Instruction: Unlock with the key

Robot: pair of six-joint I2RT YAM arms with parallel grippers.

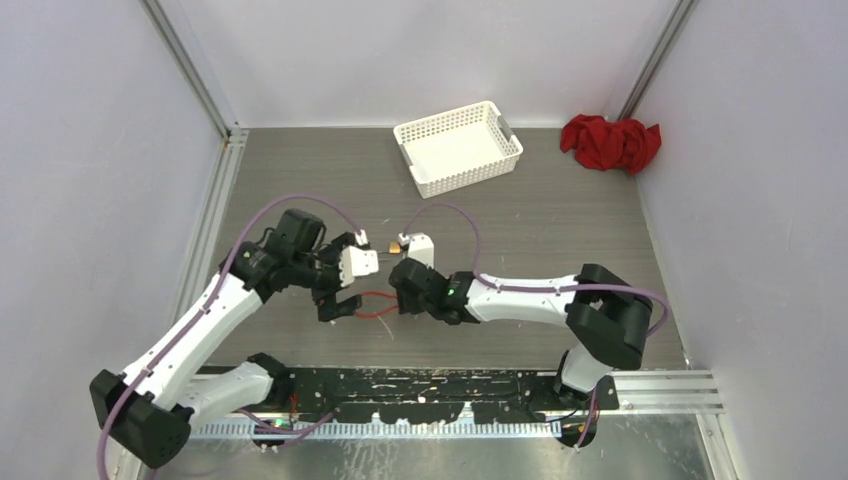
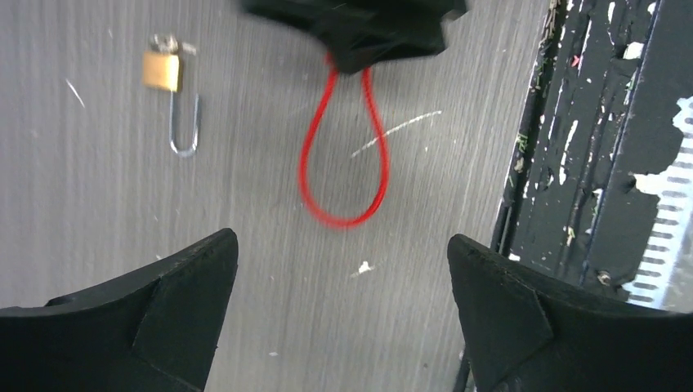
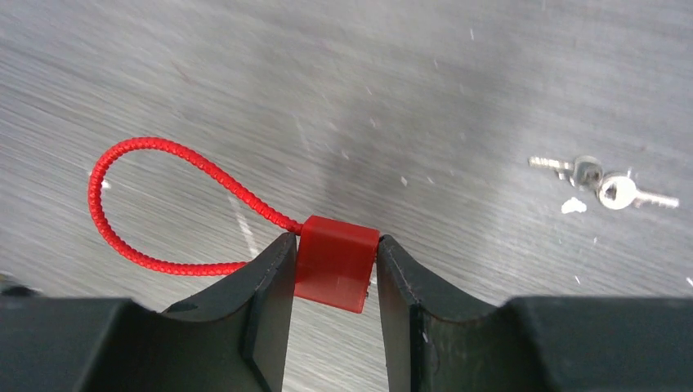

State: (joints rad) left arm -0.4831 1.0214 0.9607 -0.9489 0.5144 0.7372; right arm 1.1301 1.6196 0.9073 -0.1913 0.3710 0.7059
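My right gripper (image 3: pixel 335 269) is shut on a small red block (image 3: pixel 337 260) with a red cord loop (image 3: pixel 155 204) sticking out above the table to its left. Two small silver keys (image 3: pixel 601 184) lie on the table off to the right, apart from the gripper. A brass padlock (image 2: pixel 161 72) with a steel shackle lies flat at the upper left of the left wrist view, and is also seen as a brass padlock (image 1: pixel 398 243) from above. My left gripper (image 2: pixel 343 269) hangs open over bare table just short of the cord loop (image 2: pixel 343 155), holding nothing.
A white perforated basket (image 1: pixel 458 147) stands at the back centre, and a crumpled red cloth (image 1: pixel 610 142) lies in the back right corner. The black mounting rail (image 1: pixel 440 385) runs along the near edge. Walls close in both sides.
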